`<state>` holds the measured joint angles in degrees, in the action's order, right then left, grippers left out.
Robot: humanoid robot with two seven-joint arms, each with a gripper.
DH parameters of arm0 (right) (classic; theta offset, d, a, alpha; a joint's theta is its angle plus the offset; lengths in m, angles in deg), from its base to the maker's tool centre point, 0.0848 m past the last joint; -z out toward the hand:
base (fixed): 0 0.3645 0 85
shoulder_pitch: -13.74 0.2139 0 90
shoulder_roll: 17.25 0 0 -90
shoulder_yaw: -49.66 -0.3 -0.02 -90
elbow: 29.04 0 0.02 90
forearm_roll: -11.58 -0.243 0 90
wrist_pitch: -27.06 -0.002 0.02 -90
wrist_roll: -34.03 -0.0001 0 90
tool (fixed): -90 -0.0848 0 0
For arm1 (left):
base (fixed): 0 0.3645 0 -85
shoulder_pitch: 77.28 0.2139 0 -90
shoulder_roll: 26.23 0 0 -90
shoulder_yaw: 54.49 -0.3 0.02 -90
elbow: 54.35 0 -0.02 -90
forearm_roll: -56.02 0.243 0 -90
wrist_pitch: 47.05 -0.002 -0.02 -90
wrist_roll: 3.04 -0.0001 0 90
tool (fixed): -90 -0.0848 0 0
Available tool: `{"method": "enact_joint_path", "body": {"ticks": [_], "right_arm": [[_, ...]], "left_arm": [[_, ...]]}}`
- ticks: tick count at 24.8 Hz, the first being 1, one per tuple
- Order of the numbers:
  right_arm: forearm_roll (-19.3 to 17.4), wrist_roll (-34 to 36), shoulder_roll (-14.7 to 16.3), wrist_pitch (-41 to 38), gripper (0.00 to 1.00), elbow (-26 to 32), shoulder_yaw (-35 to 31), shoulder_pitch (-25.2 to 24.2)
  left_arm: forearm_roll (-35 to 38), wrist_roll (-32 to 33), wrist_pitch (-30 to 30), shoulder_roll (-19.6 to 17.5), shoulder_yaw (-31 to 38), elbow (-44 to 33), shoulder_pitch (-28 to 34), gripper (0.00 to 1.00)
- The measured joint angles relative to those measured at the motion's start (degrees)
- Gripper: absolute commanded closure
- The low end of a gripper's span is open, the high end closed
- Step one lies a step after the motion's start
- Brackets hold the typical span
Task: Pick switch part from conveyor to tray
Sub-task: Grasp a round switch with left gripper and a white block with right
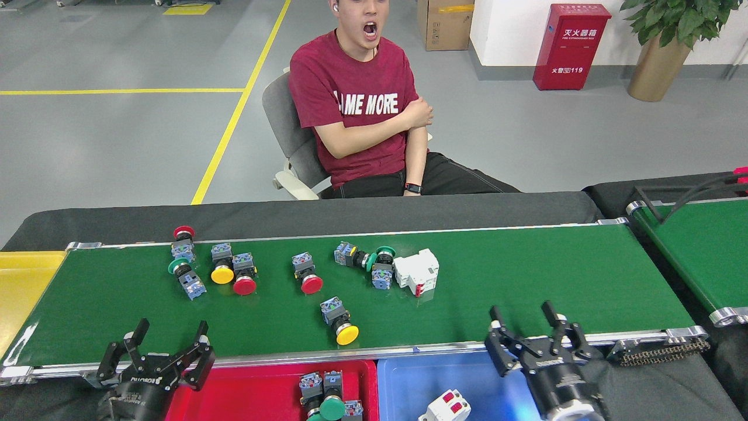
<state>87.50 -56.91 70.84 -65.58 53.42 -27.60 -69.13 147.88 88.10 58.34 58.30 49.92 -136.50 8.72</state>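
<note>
Grey workshop floor with yellow lines stretches behind a black-covered counter [304, 213], where a person in a dark red shirt [356, 111] sits on a chair. Across the counter runs the conveyor [526, 275], a long green belt with silver rails. On its left and middle lie push-button switch parts in a loose row: a red-capped one [183, 242], a green-capped one [186, 278], a yellow one [222, 266] touching a red one [243, 275], another red one [307, 275], and two green-capped ones [368, 260] just beside a white breaker [416, 272]. One yellow-capped switch part [339, 321] lies alone, nearer the front rail.

In front of the belt sit two trays side by side — a red tray [245, 392] holding a few switch parts [327, 397], and a blue tray [497, 392] holding a white breaker with red tabs [447, 406].

The left gripper [169, 339] hovers at the belt's front left edge, jaws spread wide and empty. The right gripper [523, 318] hovers over the front rail on the right, jaws likewise apart, holding nothing. A second green belt [701, 245] shows at far right.
</note>
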Motion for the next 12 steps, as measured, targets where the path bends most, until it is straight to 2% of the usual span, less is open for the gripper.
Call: {"method": "enact_joint_path", "body": {"ticks": [4, 9, 10, 12], "right_arm": [[0.19, -0.22, -2.85, 4.79, 0.02, -12.26, 7.18, 9.71], [-0.02, 0.97, -7.02, 7.98, 0.03, -27.44, 11.01, 19.35], [-0.19, 1.32, -7.21, 8.17, 0.04, -30.15, 11.82, 21.06], [-0.97, 2.44, -7.23, 8.38, 0.14, -32.87, 13.26, 22.42]], "left_arm": [[-0.01, 0.11, 0.12, -3.09, 0.03, 13.66, -9.39, 0.0], [-0.02, 0.3, 0.43, -6.4, -0.15, 25.86, -17.31, 0.0], [-0.02, 0.33, 0.43, -6.4, -0.18, 28.33, -19.18, 0.0], [-0.02, 0.16, -0.03, -6.4, -0.2, 33.25, -22.79, 0.0]]}}
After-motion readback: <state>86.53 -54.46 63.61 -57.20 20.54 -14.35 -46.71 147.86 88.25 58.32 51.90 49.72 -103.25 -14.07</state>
